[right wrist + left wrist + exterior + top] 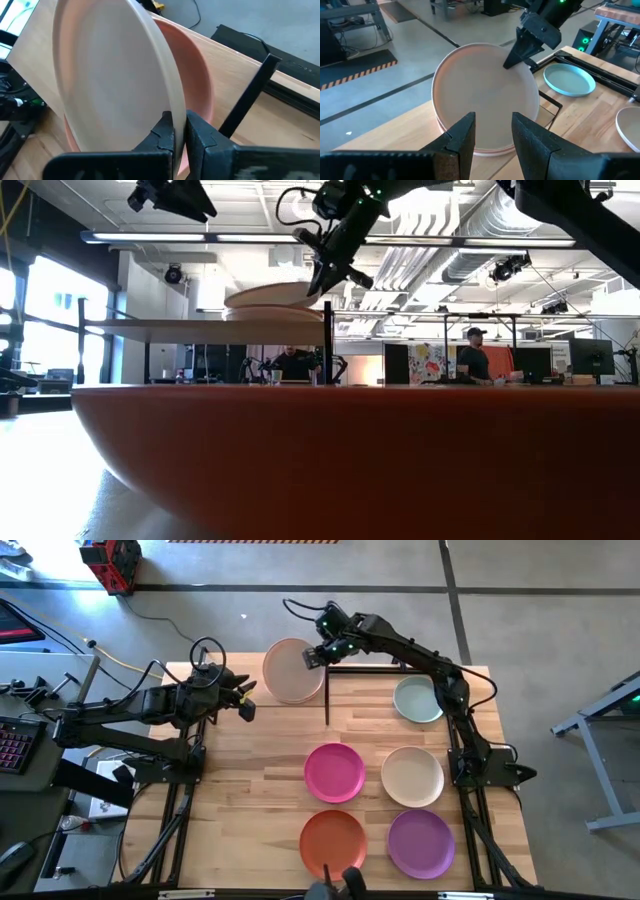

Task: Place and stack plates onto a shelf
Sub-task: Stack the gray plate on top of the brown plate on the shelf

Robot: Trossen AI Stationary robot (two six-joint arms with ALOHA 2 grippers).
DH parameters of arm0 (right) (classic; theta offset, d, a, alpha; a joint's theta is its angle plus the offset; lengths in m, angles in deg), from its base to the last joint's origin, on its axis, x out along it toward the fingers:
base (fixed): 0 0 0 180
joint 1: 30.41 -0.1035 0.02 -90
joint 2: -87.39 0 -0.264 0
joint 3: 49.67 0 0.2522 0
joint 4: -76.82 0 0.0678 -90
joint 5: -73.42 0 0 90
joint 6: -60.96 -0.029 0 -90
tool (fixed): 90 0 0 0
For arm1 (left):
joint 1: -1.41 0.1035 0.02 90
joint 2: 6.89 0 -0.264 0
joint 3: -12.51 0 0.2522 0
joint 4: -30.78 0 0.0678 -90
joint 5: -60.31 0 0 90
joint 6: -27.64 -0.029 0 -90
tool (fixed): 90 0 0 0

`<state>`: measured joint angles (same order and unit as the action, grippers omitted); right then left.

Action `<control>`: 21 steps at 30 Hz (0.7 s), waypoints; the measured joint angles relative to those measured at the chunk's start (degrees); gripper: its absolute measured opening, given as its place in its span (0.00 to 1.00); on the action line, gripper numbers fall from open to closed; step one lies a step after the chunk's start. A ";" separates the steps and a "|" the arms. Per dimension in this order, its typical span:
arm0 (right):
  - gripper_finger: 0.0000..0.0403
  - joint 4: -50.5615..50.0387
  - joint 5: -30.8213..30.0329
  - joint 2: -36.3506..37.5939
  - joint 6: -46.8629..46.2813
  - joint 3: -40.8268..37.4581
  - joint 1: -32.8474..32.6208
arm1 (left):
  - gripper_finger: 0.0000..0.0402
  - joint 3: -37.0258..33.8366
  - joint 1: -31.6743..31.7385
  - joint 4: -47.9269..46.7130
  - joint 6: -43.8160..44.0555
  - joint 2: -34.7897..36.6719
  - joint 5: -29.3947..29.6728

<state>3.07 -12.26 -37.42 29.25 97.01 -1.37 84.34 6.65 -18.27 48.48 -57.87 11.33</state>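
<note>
Looking level past the orange plate (350,450), filling the whole foreground of the low view and lying at the near edge of the table (250,780), beside the purple plate (421,842).

Reaching the right arm in a long bend across the far side of the table, with the right hand (179,117) up at the shelf (200,330). Pinching the rim of the beige-grey plate (115,75) between nearly closed fingers and holding it tilted, the gripped side raised, the opposite side low over the peach plate (197,90) already lying flat on the shelf board. Whether the 2 plates are touching, cannot tell.

Stretching the left arm in from the table's left side, with the left hand (492,120) hovering just short of the 2 plates, fingers spread apart and holding nothing.

Leaving bare shelf board to the left of the stack in the low view, and a black frame post (250,95) standing just beside it on the other side. Keeping 5 plates down on the table: pale green plate (417,700) at the far right near the right arm, magenta plate (334,772) and cream plate (412,776) side by side in the middle, orange and purple in front, none touching.

Showing light slatted wood underfoot, grey floor around, and beyond the table an open workshop with ceiling ducts, monitors and 2 people (477,355) seated far back.
</note>
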 joint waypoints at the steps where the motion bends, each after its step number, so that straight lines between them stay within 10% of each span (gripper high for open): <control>1: 0.00 0.00 0.02 -0.02 0.00 0.00 0.00 | 0.29 0.00 0.00 -0.02 0.00 0.00 0.00; 21: 0.21 1.01 -0.75 -0.10 3.52 0.00 0.22 | 0.29 0.00 0.00 -0.02 -0.09 0.00 0.09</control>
<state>4.09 -13.01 -37.53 32.77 97.01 -1.15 84.34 6.65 -18.29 48.39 -57.87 11.41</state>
